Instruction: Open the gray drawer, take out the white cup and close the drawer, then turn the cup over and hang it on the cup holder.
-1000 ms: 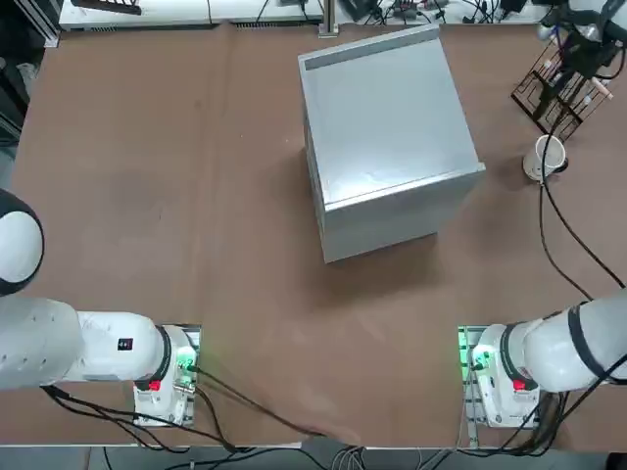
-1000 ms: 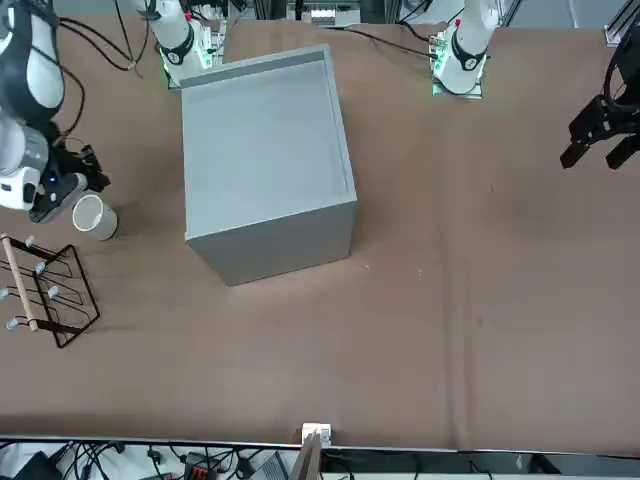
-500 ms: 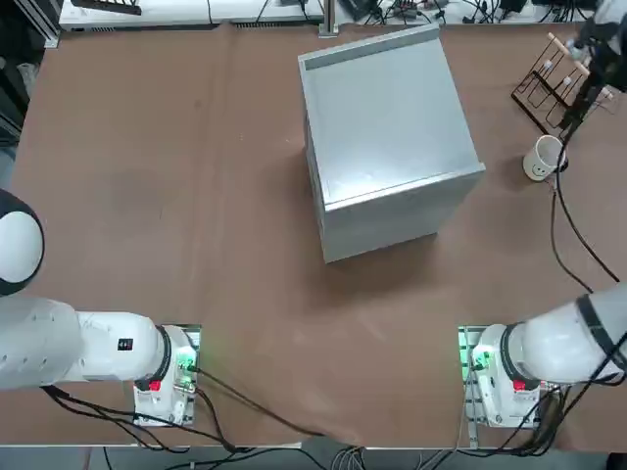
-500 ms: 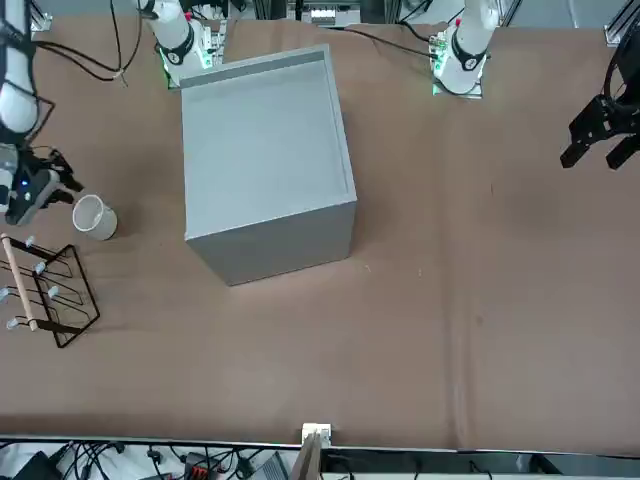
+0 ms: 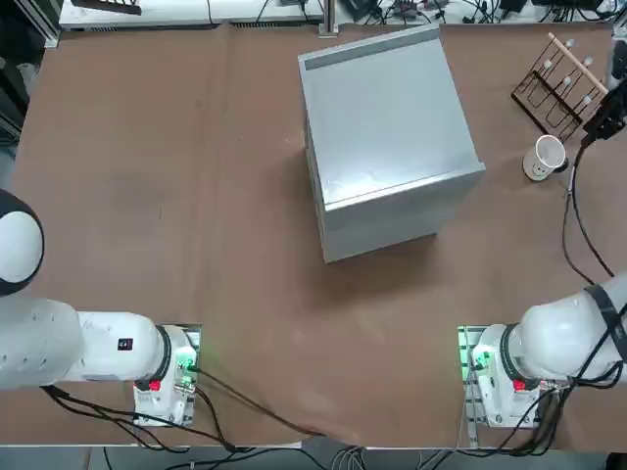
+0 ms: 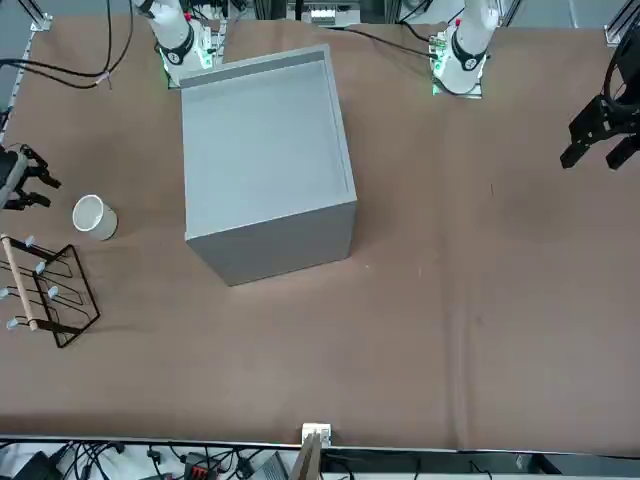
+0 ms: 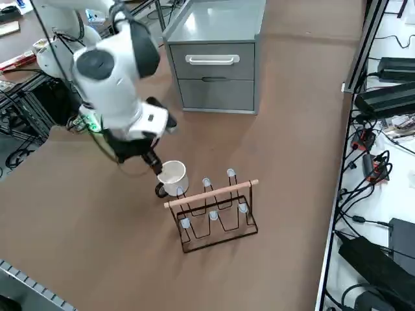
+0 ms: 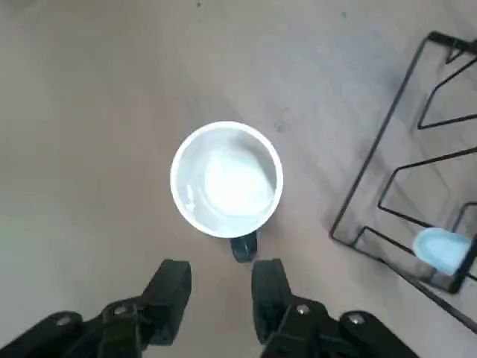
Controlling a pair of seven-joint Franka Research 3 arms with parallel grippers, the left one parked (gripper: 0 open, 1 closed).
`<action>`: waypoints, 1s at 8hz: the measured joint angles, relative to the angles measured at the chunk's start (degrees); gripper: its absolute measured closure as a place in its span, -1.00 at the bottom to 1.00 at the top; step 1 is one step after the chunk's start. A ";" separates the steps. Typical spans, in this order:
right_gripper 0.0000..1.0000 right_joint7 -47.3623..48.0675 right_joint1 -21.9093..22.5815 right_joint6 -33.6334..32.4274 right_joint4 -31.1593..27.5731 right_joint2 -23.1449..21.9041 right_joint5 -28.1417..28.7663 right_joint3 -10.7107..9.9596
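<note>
The white cup (image 8: pixel 226 179) stands upright on the table, mouth up, its dark handle (image 8: pixel 243 246) pointing toward my right gripper (image 8: pixel 218 287). The gripper hovers just off the cup, open, with nothing between its fingers (image 8: pixel 170 287). In the top view the cup (image 5: pixel 545 157) sits just on the near side of the cup holder (image 5: pixel 566 83), and the gripper (image 5: pixel 607 113) is at the table's right edge. The dark wire holder (image 7: pixel 217 210) with pale pegs stands right next to the cup (image 7: pixel 172 176). The gray cabinet's drawer fronts (image 7: pixel 212 71) are shut.
The big gray cabinet (image 5: pixel 387 137) fills the table's middle, well left of the cup. The table's right edge (image 5: pixel 619 196) runs close by the cup and holder. Cables (image 7: pixel 369 162) and equipment lie on the floor beyond the edge.
My right gripper's fingers have spread and it has drawn away from the cup toward the table's right edge. The cup stays standing on the table beside the holder.
</note>
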 joint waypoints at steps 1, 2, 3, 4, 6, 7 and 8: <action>-0.15 -6.34 -2.52 0.22 0.24 2.07 4.29 0.01; -0.30 -11.94 -4.90 0.22 0.41 3.42 7.95 0.01; -0.32 -17.05 -7.05 -0.23 0.47 3.95 11.37 0.01; -0.34 -21.71 -8.93 -1.34 0.54 4.31 15.16 0.02; -0.34 -31.72 -12.28 -5.10 0.65 7.08 25.00 0.04; -0.34 -36.14 -13.62 -7.90 1.38 9.78 30.12 0.06; -0.35 -39.53 -15.09 -11.34 3.06 13.20 34.89 0.11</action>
